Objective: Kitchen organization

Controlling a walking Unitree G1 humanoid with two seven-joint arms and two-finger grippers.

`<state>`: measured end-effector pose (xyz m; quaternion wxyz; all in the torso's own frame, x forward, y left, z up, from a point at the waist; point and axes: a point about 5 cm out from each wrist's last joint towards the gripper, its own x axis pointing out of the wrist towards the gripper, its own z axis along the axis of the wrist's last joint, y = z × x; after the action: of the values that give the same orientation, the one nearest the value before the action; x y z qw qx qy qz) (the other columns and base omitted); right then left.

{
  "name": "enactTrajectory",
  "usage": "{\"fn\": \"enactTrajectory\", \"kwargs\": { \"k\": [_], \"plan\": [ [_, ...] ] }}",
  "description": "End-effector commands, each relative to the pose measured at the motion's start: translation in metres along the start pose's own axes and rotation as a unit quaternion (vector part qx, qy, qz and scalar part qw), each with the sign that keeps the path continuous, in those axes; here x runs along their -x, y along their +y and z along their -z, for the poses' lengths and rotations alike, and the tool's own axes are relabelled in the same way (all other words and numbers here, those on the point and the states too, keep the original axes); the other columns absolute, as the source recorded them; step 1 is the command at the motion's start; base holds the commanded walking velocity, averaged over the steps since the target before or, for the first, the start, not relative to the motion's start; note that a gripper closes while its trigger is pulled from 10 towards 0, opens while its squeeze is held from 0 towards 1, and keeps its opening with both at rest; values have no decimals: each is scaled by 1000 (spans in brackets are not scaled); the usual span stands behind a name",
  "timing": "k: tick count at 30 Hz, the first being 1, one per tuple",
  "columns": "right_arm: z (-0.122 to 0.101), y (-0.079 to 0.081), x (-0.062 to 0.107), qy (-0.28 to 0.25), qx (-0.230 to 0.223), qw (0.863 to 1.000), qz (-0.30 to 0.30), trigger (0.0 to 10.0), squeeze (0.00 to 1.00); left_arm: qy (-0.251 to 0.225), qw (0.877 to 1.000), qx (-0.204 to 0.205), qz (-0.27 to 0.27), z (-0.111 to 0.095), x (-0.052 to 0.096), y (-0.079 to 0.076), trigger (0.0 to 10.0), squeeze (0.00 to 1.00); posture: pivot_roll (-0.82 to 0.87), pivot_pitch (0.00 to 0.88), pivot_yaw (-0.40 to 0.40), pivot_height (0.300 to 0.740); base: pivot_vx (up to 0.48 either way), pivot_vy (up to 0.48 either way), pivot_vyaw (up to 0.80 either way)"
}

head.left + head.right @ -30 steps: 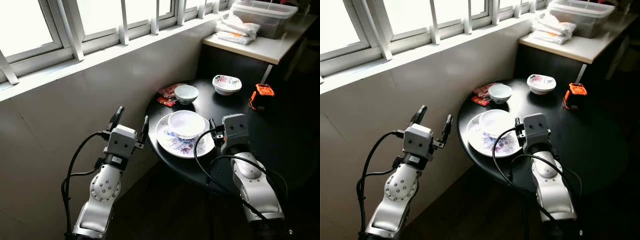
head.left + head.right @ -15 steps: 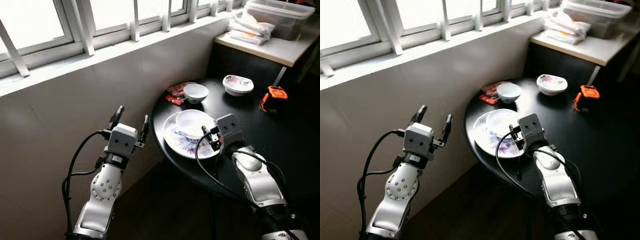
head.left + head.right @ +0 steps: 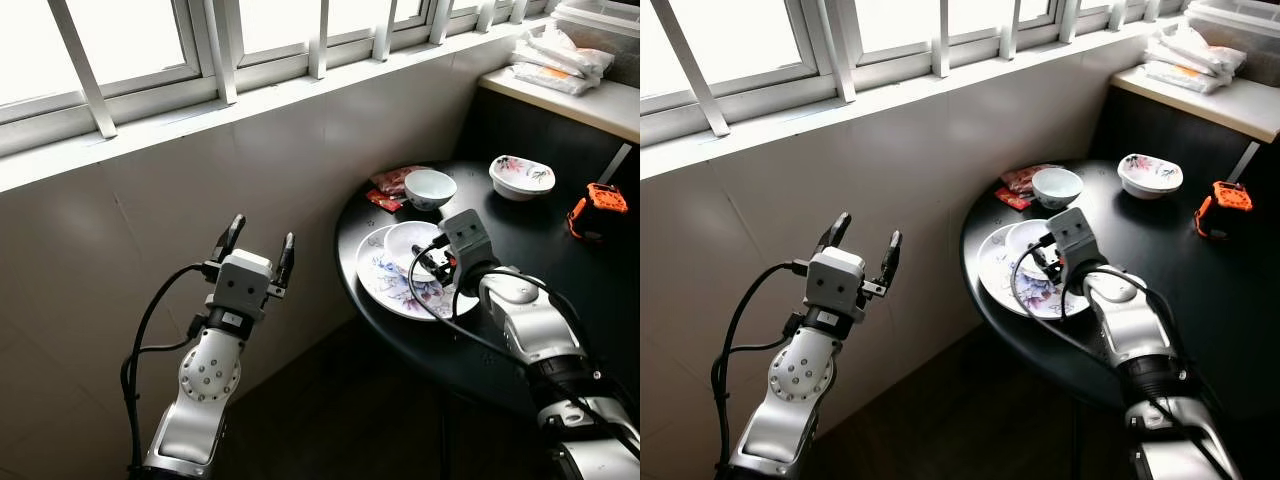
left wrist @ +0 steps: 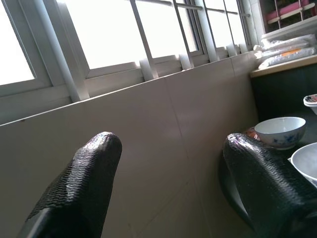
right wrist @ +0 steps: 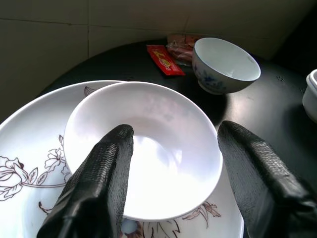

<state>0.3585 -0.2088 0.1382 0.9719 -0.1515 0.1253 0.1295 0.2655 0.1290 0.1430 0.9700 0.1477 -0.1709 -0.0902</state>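
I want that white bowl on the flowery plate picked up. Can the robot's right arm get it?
Probably yes. The right gripper is open right over the white bowl on the plate, with nothing between.

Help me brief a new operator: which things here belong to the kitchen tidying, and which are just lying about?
In the job: white bowl, flowered plate, blue-patterned bowl, floral bowl, right gripper.

Lying about: red packets, orange tool, bags on the counter.
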Motion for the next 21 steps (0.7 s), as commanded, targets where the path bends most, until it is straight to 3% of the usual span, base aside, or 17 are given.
{"fn": "enactTrajectory", "kwargs": {
  "k": [1, 5, 13, 21],
  "plan": [
    [-1, 2, -2, 7, -22, 999, -22, 10000, 0, 2, 1000, -4, 2, -1, 0, 0, 10000, 0, 89, 0, -52, 740, 0, 0, 0],
    [-2, 7, -2, 1, -21, 999, -45, 10000, 0, 2, 1000, -5, 3, -1, 0, -1, 10000, 0, 91, 0, -52, 740, 0, 0, 0],
    [-4, 13, -8, 5, -62, 994, -88, 10000, 0, 4, 1000, -5, 2, -1, -1, -1, 10000, 0, 93, 0, -55, 740, 0, 0, 0],
    [6, 17, -10, 32, -47, 990, -127, 10000, 0, 7, 1000, -5, 2, 0, 0, -1, 10000, 0, 97, 0, -57, 740, 0, 0, 60]
  ]
}}
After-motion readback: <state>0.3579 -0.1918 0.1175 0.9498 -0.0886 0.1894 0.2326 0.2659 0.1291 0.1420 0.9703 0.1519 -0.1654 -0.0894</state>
